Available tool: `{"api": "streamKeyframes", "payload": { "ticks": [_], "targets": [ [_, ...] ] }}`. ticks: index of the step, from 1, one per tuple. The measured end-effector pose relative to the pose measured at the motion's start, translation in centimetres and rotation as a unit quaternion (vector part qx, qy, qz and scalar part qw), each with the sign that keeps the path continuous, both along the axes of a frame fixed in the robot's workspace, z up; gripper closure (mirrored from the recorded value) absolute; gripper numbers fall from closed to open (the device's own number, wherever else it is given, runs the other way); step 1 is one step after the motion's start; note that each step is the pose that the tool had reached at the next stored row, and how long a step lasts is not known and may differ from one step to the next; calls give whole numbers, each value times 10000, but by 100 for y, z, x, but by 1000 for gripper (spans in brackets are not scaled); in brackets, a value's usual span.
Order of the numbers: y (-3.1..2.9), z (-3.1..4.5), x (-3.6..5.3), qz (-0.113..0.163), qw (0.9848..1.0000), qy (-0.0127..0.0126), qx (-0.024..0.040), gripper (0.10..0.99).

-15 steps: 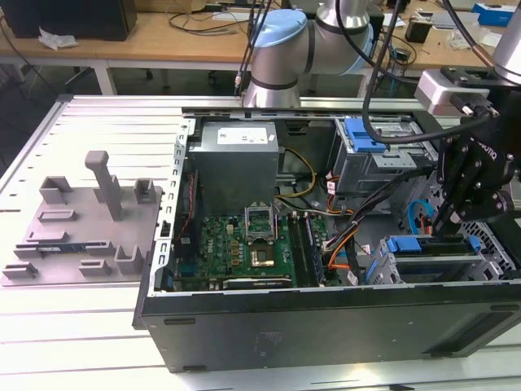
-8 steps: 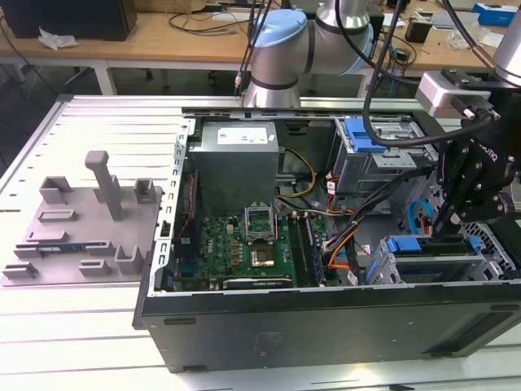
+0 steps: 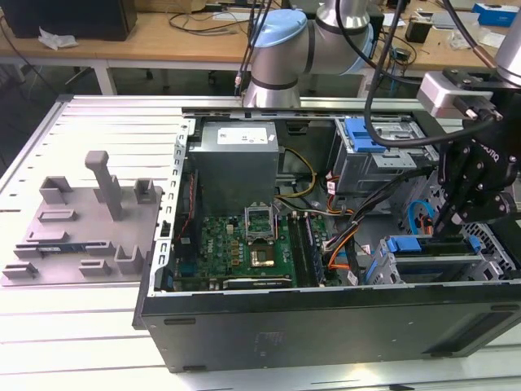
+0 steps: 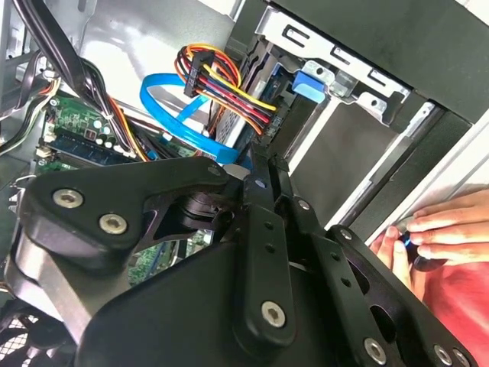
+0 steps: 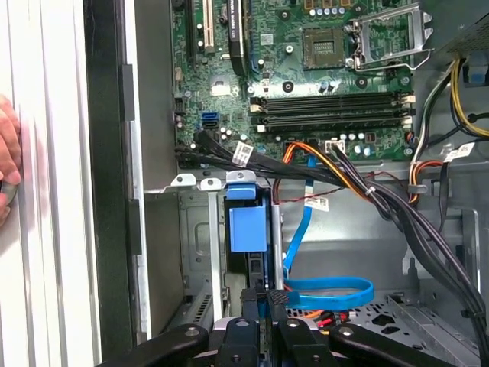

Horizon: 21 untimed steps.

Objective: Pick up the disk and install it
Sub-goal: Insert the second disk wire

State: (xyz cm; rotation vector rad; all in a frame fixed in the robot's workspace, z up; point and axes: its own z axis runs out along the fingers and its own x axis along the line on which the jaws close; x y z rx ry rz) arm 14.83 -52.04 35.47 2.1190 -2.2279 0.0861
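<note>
Open computer case (image 3: 326, 326) on the desk (image 3: 73, 342). The gripper (image 3: 446, 221) stood low in the drive bay (image 5: 200, 252), hemmed by a blue cable loop (image 5: 328, 294) and black cable bundle (image 5: 367, 187). A person's hand (image 4: 435, 233) was beside the case, clear of its edge. Desk beside the grey fixture (image 3: 81, 228) lay open.

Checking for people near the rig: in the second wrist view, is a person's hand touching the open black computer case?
No, a person's hand is beside the black computer case, not touching it.
</note>
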Motion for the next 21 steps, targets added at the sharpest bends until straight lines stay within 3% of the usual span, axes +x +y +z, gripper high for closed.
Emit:
{"api": "streamKeyframes", "payload": {
  "ticks": [21],
  "targets": [
    [-4,-15,4,58,10000,0,30,925]
  ]
}}
